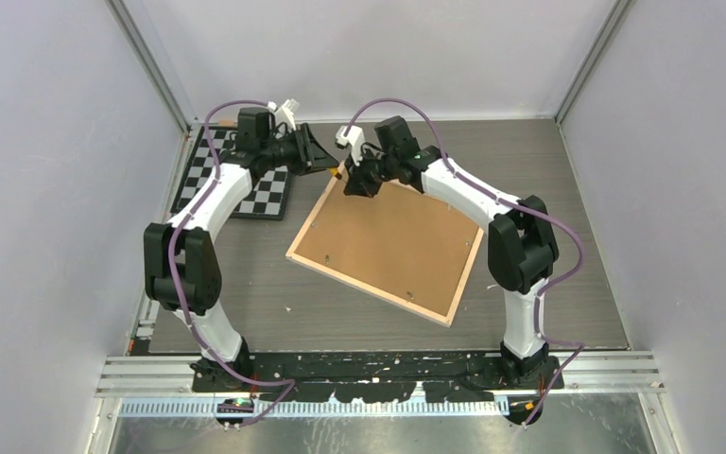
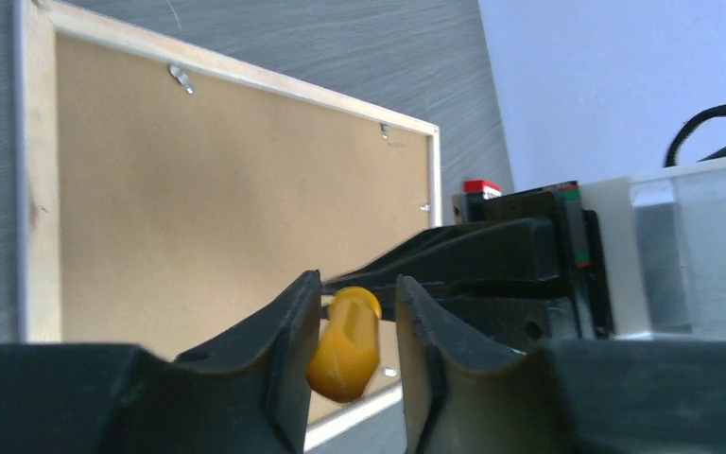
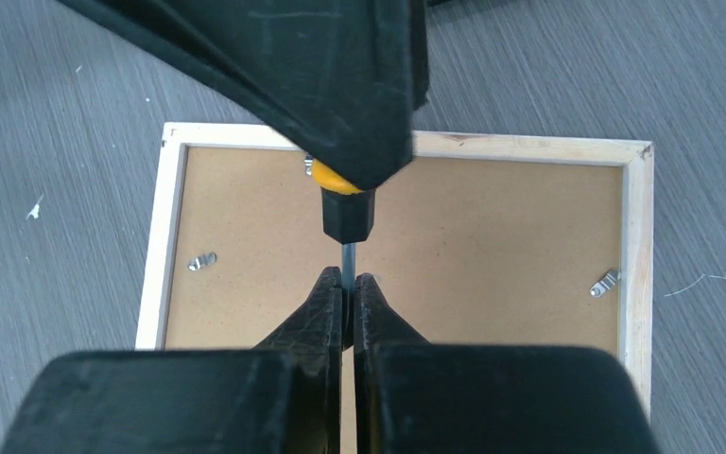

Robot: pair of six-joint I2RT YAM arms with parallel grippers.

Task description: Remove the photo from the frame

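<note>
Over the far corner of the frame [image 1: 388,246], both grippers meet on one screwdriver [image 2: 345,345]. Left gripper [image 2: 357,282] is only narrowly parted, letting go of the yellow handle. Right gripper [image 3: 349,282] is pinched almost closed on the thin metal shaft next to the black collar. Frame lies face down on the grey table [image 1: 246,293], brown back panel up, pale wood rim round it, small metal clips [image 3: 202,260] on the panel. Photo can't be seen. Checkerboard [image 1: 269,194] lies near the frame's left side, not touching.
</note>
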